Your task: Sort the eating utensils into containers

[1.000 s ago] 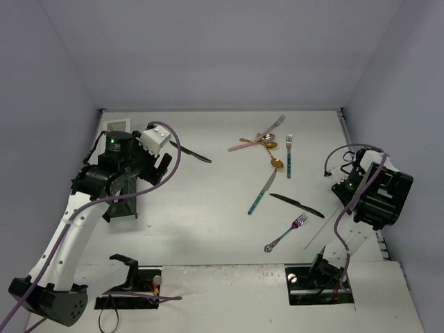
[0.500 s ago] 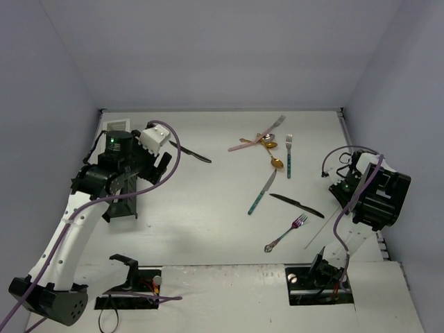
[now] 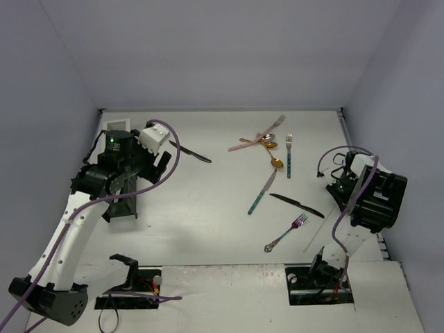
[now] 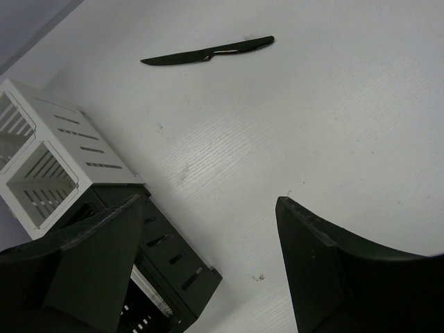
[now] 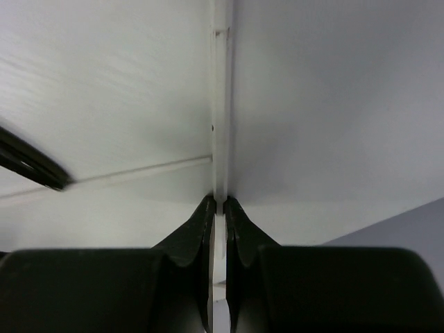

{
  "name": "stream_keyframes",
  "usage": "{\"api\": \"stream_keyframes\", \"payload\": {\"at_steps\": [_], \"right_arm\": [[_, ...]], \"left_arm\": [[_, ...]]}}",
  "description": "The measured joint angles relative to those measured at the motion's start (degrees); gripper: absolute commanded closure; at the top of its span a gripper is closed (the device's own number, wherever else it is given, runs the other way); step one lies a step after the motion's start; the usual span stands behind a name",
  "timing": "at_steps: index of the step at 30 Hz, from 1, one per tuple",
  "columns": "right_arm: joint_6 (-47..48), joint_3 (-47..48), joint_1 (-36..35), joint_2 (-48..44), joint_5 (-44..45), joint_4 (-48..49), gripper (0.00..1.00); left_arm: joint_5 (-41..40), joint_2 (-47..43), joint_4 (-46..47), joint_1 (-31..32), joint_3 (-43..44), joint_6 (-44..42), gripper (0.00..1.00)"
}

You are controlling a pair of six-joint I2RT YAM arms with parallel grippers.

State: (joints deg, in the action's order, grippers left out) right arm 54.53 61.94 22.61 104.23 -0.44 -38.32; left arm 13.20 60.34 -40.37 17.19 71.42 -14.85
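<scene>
Closed right claw (image 5: 218, 202), perhaps pinching strip (image 5: 219, 104)

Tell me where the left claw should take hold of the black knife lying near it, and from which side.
The black knife lies flat and alone on the table. So the open left claw should probably come straight down from above, jaws across the narrow width. It should close on the handle, the end farther from the white caddy.
</scene>
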Motion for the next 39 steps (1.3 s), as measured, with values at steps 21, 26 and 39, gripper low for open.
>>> {"api": "stream_keyframes", "payload": {"at_steps": [21, 26, 39], "right_arm": [[-16.88, 39.27, -22.62, -2.94, -23.71, -8.61, 1.00], [-22.37, 39.61, -36.25, -3.32, -38.35, -9.47, 1.00], [-31.20, 44.91, -57.25, -1.99, -50.41, -7.83, 1.00]], "left_arm": [[23.02, -1.11, 15.53, -8.27, -4.58, 25.89, 0.17], [31.79, -1.47, 28.02, -6.14, -11.67, 37.76, 0.17], [33.09, 0.11, 39.44, -0.06, -16.87, 47.42, 0.25]]}}
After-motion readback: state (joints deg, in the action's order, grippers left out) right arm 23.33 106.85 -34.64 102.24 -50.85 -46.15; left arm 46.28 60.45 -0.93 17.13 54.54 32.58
